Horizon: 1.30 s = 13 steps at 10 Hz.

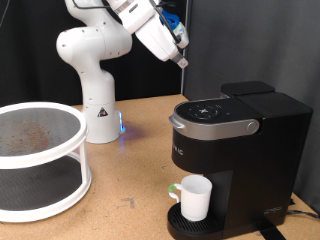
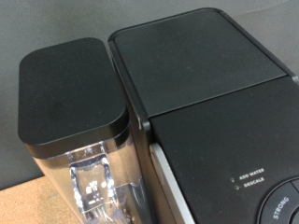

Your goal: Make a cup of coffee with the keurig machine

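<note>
Sitting nearest in the exterior view is the cup (image 1: 195,198). It is small and white, and it stands upright on the round tray (image 1: 178,224) at the bottom of the coffee machine (image 1: 235,160). It is right under the front part that sticks out, so I think the coffee would drop straight into it. That bit of the job looks done. Something small and green (image 1: 174,187) peeks out just beside the cup, on the exterior view's left. I cannot tell what it is.

The coffee machine is a big black box on the brown counter (image 1: 130,150). Its black lid (image 1: 212,126) is down, with the buttons (image 1: 208,111) on top. My wrist view looks down on the machine's flat black top and its water tank (image 2: 79,121), which has a clear side. I can read small words by the buttons there.

Off on the exterior view's left stands a big round white stand (image 1: 40,160) with mesh shelves.

Farther back and higher up is my hand (image 1: 182,60). It hangs in the air off the far side of the machine, well apart from it, touching nothing and holding nothing. I cannot tell if my fingers are apart or together. Behind it all is my white arm base (image 1: 95,80).
</note>
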Motion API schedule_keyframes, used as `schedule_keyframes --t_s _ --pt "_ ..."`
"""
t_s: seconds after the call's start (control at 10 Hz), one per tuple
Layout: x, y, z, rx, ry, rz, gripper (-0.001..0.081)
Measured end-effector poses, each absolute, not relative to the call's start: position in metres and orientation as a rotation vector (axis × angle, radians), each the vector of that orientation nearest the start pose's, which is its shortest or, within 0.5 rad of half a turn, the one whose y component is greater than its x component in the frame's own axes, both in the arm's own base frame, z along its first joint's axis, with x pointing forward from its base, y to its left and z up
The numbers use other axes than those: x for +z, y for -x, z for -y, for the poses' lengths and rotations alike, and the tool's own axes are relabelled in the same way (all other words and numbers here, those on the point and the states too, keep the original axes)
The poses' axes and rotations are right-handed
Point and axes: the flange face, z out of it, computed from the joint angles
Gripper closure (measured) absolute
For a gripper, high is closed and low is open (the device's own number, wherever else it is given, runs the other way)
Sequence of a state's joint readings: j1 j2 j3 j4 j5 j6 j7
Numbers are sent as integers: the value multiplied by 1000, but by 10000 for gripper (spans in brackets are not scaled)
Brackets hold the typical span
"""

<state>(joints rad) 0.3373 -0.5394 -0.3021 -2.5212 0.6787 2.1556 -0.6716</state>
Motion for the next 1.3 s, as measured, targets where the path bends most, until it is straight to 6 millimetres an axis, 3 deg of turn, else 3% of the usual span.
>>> schedule_keyframes --t_s 0.2,0.4,0.7,0.9,1.3 --pt "481 -405 -33 -494 2402 490 4" --pt "494 -411 -48 -571 2460 625 4" --pt "516 -430 -73 -460 2567 736 4" --pt "524 -451 -79 -356 2611 715 4" --pt "535 -494 -87 -350 2746 808 4"
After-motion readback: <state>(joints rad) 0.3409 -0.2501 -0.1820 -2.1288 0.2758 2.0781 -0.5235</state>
